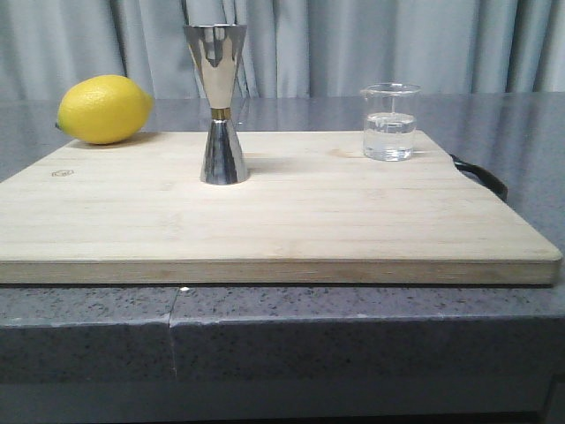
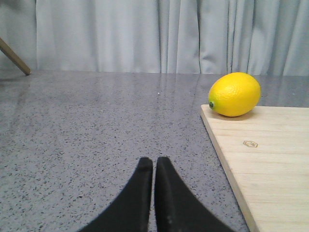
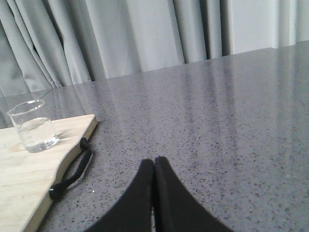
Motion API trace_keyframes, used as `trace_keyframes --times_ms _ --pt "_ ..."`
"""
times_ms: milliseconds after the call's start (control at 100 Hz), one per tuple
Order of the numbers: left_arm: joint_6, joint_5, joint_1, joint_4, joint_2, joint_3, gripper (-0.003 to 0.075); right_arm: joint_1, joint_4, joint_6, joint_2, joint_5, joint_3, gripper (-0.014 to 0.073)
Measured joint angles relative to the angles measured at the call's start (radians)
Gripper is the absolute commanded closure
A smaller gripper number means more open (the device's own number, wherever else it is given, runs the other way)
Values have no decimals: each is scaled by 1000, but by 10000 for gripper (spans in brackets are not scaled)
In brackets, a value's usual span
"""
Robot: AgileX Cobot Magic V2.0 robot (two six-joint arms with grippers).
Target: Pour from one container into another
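A small clear glass beaker [image 1: 389, 122] with clear liquid in it stands at the back right of a wooden cutting board [image 1: 265, 221]; the right wrist view also shows the beaker [image 3: 33, 126]. The tall steel jigger [image 1: 219, 102] with a gold waist band stands upright near the board's middle. My left gripper [image 2: 154, 162] is shut and empty over the grey counter, left of the board. My right gripper [image 3: 154, 162] is shut and empty over the counter, right of the board. Neither gripper shows in the front view.
A yellow lemon [image 1: 103, 109] rests at the board's back left corner, and the left wrist view shows the lemon [image 2: 234, 94] too. A black strap loop [image 3: 72, 174] hangs off the board's right end. Grey curtains [image 1: 353, 44] close the back. The counter's front edge [image 1: 265, 305] lies just before the board.
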Motion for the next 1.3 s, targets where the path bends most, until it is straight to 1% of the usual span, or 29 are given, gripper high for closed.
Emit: trace_keyframes --times_ms 1300 --pt "0 0 0 25 0 0 739 0 0 0 0 -8 0 669"
